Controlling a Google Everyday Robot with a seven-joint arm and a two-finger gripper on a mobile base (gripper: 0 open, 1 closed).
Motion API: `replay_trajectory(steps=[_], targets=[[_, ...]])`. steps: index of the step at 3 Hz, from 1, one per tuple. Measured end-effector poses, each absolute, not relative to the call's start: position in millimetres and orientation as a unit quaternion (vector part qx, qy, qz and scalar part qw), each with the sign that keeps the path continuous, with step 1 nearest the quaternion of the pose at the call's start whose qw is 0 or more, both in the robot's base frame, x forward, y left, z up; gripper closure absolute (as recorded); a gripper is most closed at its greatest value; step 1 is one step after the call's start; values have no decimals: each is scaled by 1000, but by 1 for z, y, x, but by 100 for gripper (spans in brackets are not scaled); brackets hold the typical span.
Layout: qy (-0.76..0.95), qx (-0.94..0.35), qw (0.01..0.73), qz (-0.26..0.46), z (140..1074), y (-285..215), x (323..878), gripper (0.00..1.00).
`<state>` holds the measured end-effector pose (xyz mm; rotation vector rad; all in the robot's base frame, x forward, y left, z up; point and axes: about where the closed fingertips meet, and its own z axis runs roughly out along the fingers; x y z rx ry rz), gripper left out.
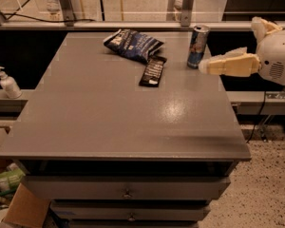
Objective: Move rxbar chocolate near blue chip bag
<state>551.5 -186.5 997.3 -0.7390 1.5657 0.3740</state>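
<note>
Lying flat on the grey table (pixel 109 127), the rxbar chocolate (pixel 152 71) — slim, black, white-lettered, with a white patch at its near end — is seen with its long axis running front to back, its far end at the blue chip bag (pixel 133 44), while the gripper (pixel 204 66) is held beside the can (pixel 198 45), and it is wide open.

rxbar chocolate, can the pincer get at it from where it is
Probably yes: the pincer hangs at the right edge of the table, with bare tabletop between it and the rxbar chocolate. The drink can stands just behind that line and might get brushed.
</note>
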Motion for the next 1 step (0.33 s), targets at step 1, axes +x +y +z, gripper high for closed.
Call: replay_trajectory(steps=[1], targets=[[684,-321,637,153,1001,-198,546,0]])
